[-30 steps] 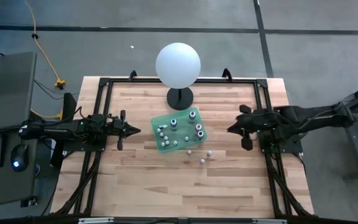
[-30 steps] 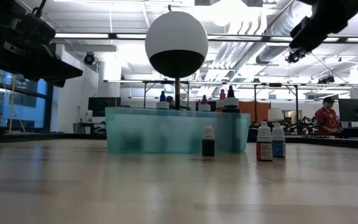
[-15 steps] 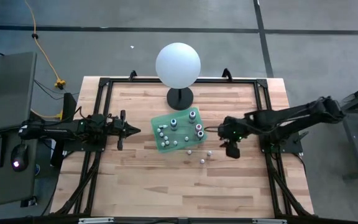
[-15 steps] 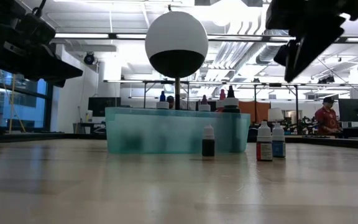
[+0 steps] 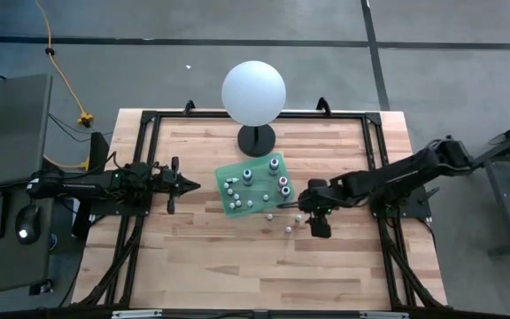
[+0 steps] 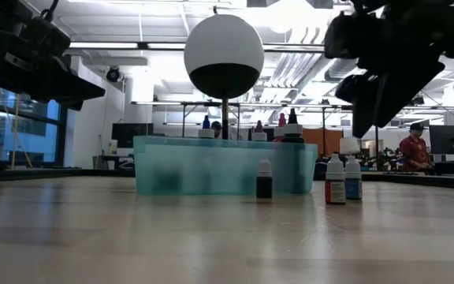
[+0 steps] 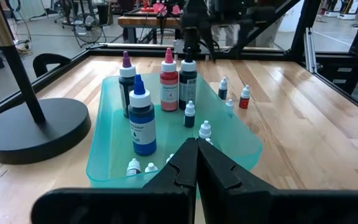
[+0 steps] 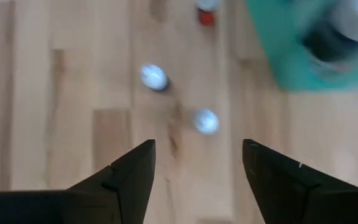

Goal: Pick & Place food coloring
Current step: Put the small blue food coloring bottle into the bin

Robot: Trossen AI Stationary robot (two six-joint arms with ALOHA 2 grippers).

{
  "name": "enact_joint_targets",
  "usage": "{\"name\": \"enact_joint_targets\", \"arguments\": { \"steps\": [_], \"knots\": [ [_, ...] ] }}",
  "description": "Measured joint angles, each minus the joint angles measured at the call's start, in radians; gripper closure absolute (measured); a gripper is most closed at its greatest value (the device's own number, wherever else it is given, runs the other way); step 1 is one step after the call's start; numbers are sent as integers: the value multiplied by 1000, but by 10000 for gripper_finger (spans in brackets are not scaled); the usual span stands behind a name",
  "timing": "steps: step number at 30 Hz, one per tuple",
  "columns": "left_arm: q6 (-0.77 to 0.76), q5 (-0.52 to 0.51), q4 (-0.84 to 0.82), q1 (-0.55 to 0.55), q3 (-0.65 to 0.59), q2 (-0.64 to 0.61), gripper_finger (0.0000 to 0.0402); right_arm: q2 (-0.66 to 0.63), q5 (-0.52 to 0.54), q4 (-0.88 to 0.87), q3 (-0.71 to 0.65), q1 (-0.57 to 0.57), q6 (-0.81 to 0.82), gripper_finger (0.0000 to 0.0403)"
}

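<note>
Three small food coloring bottles stand upright on the wooden table just in front of a green tray (image 5: 257,186): a dark one (image 6: 264,179), a red one (image 6: 335,181) and a blue one (image 6: 353,178). From above they are white caps (image 5: 289,229). More bottles stand in the tray (image 7: 143,118). My right gripper (image 5: 309,215) hangs open above the loose bottles, pointing steeply down; two caps (image 8: 206,121) lie ahead of its spread fingers (image 8: 135,177). My left gripper (image 5: 182,185) waits shut at the table's left, level, pointing at the tray.
A big white sphere on a black stand (image 5: 254,93) rises behind the tray at the table's far side. Black frame rails (image 5: 149,133) run along the table's edges. Bare wood lies toward the near edge (image 5: 255,275). A person (image 6: 414,150) shows far off in the room.
My right gripper has come from the table's right side toward the loose bottles, sinking and tipping its fingers downward, and it has opened. The bottles and the tray have not moved.
</note>
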Motion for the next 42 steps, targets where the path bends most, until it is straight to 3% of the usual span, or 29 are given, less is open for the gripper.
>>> {"name": "enact_joint_targets", "arguments": {
  "steps": [5, 15, 24, 42],
  "knots": [
    [0, 0, 0, 0, 0, 0, 401, 79, -11, 106, 0, 28, 2, 171],
    [0, 0, 0, 0, 0, 0, 401, 170, 60, 125, -1, 38, 26, 175],
    [0, 0, 0, 0, 1, 0, 401, 178, 93, 134, -1, 37, 53, 180],
    [0, 0, 0, 0, 1, 0, 401, 178, 99, 142, -1, 37, 49, 240]
  ]
}}
